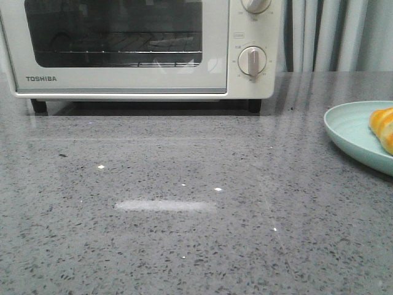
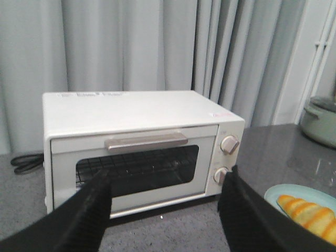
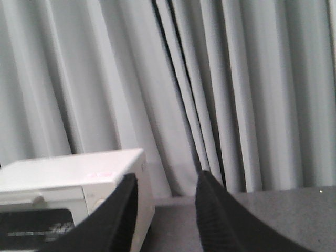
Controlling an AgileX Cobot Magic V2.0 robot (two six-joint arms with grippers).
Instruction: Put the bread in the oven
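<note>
The left end effector (image 2: 165, 210) hangs above the counter (image 1: 184, 233) with its two dark fingers spread wide and nothing between them, pointed squarely at the oven (image 2: 142, 149). The right end effector (image 3: 164, 215) is raised too, its fingers parted by a narrower gap and likewise empty, looking past the oven's right end toward the grey curtain (image 3: 236, 94). Neither arm shows in the front view, so both seem to be held back from the working area.

By my reckoning, nothing of the job is done yet. The oven sits along the counter's far edge, toward its left, with its glass door (image 2: 137, 169) shut and the handle (image 2: 146, 142) untouched. Through the window I can make out the wire rack (image 1: 116, 52) and nothing resting on it.

The bread (image 1: 382, 128) lies on the pale green plate (image 1: 350, 132) at the counter's right edge, well apart from the oven. Only its striped orange end shows from the front; the left wrist view shows more of it lying flat in the plate's hollow. Nothing else appears to be on the plate, though part of it is cut off.

What is left, I would say, is everything: pull the door down, lift the bread off the plate, set it on the rack, and probably close up again. A grey-green pot (image 2: 320, 121) stands further off near the far right corner; what is in it I cannot see.
</note>
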